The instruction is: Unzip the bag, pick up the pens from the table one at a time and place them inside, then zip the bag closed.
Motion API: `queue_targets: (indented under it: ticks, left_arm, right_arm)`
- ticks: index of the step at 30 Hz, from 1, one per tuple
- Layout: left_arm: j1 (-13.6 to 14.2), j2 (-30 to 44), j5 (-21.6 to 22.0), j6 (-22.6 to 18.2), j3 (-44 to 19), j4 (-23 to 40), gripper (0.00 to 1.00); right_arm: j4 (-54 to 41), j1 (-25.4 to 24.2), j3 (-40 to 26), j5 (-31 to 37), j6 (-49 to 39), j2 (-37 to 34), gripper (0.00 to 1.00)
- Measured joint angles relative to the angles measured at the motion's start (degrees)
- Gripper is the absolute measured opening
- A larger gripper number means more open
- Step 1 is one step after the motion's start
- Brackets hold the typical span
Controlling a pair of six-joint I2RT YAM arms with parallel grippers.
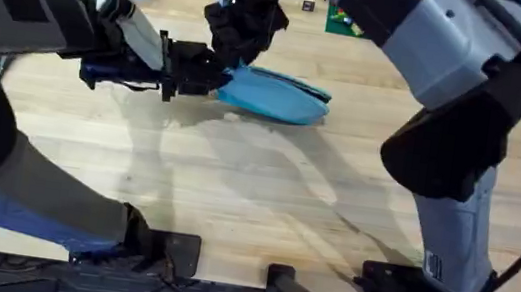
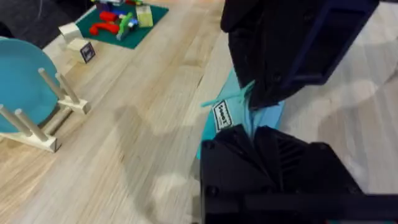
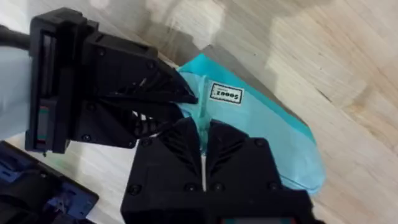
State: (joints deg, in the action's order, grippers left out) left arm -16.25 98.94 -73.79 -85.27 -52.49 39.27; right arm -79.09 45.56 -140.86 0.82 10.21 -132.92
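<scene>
The light blue bag [image 1: 282, 96] is held up above the table [image 1: 264, 197] at the far middle. My left gripper [image 1: 217, 75] comes in from the left and is shut on the bag's left end. My right gripper [image 1: 240, 55] reaches down from above onto that same end. In the right wrist view its fingers [image 3: 180, 149] are closed over the zipper line of the bag [image 3: 261, 124], just behind a small white label [image 3: 226, 94]. In the left wrist view the bag [image 2: 264, 117] shows between the two grippers. The pens are out of view.
A round light-blue disc on a wooden stand [image 2: 25, 81] stands on the table beyond the bag. Farther off lie small white cubes [image 2: 78, 40] and a green mat with coloured bricks [image 2: 121, 22]. The near half of the table is bare wood.
</scene>
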Motion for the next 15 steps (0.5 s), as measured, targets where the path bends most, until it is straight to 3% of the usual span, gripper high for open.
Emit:
queue_targets:
  ticks: [6, 15]
  left_arm:
    - [0.15, 0.00, -1.80, 0.00, 0.00, 0.17, 0.041]
    - [0.04, 0.00, 0.41, 0.00, 0.02, 0.39, 0.041]
  right_arm:
    - [-3.10, -0.16, -3.17, 0.64, -0.04, 0.00, 0.031]
    - [-6.62, -1.77, -4.54, 1.48, 0.00, 0.00, 0.031]
